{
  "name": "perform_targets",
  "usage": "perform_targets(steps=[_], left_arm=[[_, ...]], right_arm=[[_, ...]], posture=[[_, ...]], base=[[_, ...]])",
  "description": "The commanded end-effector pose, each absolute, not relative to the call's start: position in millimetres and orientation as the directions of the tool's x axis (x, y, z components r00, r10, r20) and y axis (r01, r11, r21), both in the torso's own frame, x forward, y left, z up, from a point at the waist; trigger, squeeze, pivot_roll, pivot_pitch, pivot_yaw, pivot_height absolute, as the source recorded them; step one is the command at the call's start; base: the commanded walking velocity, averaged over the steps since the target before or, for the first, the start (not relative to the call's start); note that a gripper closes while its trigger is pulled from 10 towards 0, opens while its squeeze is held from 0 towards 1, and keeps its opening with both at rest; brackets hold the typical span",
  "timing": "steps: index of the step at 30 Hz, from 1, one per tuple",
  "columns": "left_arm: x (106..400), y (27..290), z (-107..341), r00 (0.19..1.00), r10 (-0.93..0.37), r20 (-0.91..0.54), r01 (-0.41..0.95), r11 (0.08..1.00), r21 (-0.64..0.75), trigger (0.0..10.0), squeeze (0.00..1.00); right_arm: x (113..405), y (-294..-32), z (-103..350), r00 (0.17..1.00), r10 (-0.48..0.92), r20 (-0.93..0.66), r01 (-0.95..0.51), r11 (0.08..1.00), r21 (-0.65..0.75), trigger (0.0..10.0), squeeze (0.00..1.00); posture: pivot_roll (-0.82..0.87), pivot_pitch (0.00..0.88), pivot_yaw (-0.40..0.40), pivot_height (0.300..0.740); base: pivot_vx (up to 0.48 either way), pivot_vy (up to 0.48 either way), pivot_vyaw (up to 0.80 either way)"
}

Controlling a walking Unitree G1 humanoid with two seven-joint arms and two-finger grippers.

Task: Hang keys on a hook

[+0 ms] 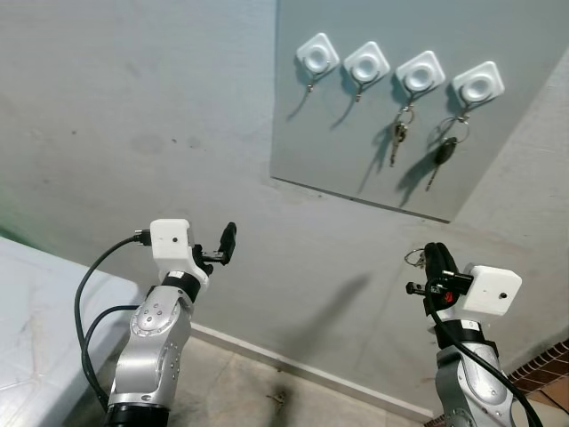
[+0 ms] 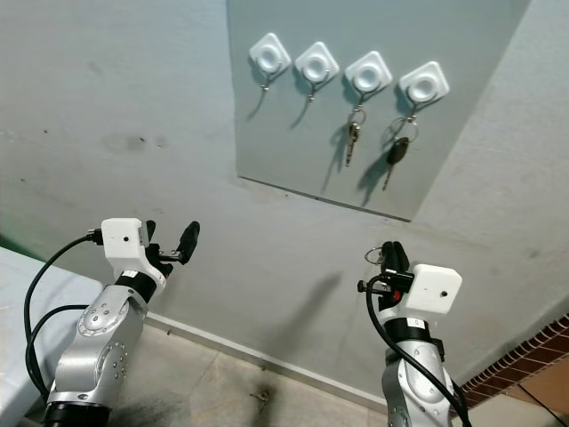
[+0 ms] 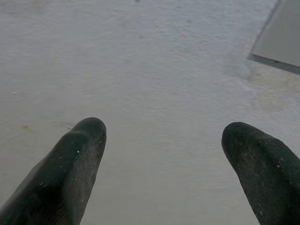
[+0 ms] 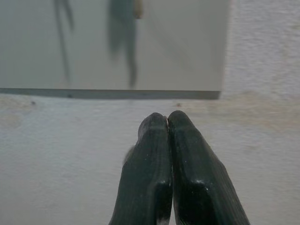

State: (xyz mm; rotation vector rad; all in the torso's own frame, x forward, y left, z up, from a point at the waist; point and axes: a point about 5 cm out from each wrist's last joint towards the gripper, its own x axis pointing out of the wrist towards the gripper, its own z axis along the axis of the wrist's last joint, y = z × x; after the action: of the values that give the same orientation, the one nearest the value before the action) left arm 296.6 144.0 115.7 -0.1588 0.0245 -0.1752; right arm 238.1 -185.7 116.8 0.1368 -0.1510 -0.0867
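Gripping keys [image 1: 415, 258], right tool [image 1: 435, 252], hooks [image 1: 418, 73]

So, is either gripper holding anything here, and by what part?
The right gripper pinches a key itself, its ring sticking out free; the left gripper is open, empty.

A plain home entryway or utility corner: a rough grey plastered wall [image 1: 133, 116] carries a smooth panel [image 1: 498, 160] with 4 white hooks [image 1: 317, 55], 2 holding keys [image 1: 398, 135], above a tiled floor [image 1: 240, 382].
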Motion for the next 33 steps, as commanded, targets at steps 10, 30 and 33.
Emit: perform_targets(steps=[10, 30, 33], left_arm=[[297, 146, 117, 0.986, -0.168, -0.015, 0.164, 0.975, -0.149, 10.0, 0.0], [298, 140, 120, 0.982, -0.189, -0.007, 0.187, 0.974, -0.128, 10.0, 0.0], [299, 137, 121, 0.979, -0.204, -0.026, 0.199, 0.972, -0.128, 10.0, 0.0]], right_arm=[[238, -183, 120, 0.984, -0.086, 0.155, 0.061, 0.986, 0.154, 10.0, 0.0], [239, -181, 121, 0.985, -0.079, 0.152, 0.055, 0.986, 0.155, 10.0, 0.0], [241, -181, 122, 0.986, -0.067, 0.151, 0.045, 0.988, 0.146, 10.0, 0.0]], posture=[[0.03, 0.039, -0.008, 0.74], [0.03, 0.039, -0.008, 0.74], [0.03, 0.038, -0.01, 0.74]], base=[[0.0, 0.227, 0.0], [0.0, 0.0, 0.0], [0.0, 0.0, 0.0]])
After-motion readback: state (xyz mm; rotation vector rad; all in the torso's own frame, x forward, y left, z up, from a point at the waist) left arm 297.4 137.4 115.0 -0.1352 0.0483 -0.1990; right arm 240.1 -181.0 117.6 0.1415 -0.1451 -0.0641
